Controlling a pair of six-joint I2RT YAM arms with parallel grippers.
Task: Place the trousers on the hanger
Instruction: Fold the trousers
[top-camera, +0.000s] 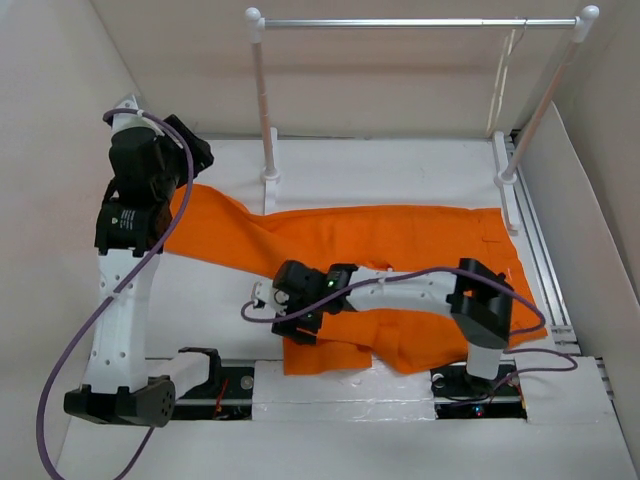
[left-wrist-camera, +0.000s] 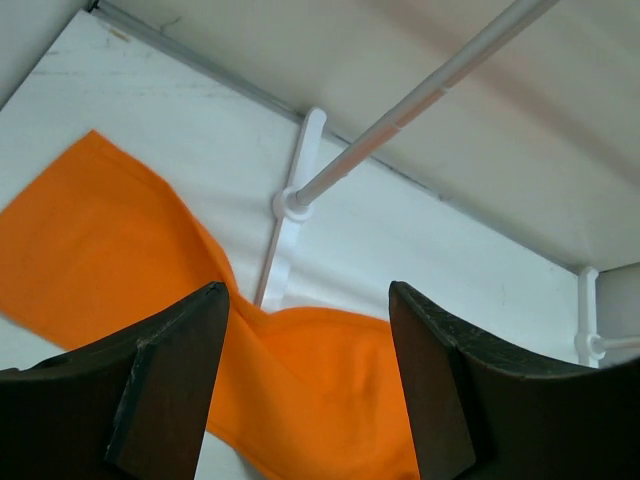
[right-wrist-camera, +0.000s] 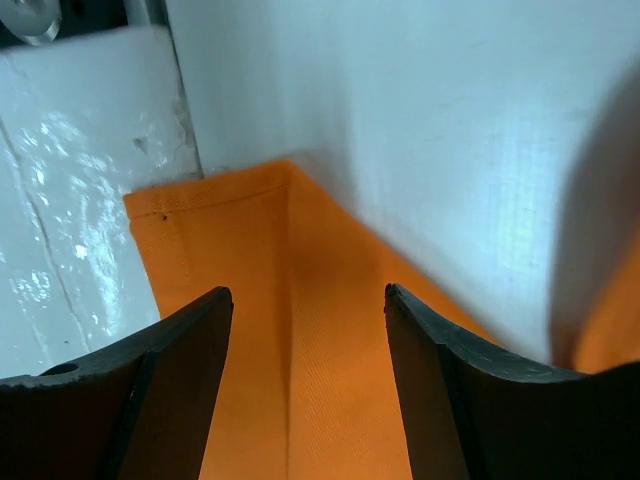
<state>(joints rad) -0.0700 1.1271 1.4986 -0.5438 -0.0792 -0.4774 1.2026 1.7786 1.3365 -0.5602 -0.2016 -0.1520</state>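
Status: the trousers (top-camera: 400, 235) lie flat on the table (top-camera: 390, 165). The waist end looks to be at the right. One leg runs to the far left, and the other's hem is doubled toward the near edge at centre. The hanger (top-camera: 503, 85) hangs from the right end of the rack (top-camera: 410, 22) bar, well apart from the cloth.

The right gripper (right-wrist-camera: 308, 380) hovers low over the near hem corner, fingers apart, nothing between them. The left gripper (left-wrist-camera: 308, 380) is up over the far-left leg, fingers also apart and empty.

Risks as I see them:
- The near hem is layered, so a pinch there may catch only the top ply and the leg then unfolds or drags on lift.
- The cloth is long and limp (it sags from any single grip), so a one-arm lift likely bunches it.
- The hanger hangs only by its hook, so pushing cloth through it could spin it or knock it off the bar.
- The hanger sits near the right post, so a reach there risks clipping the post.
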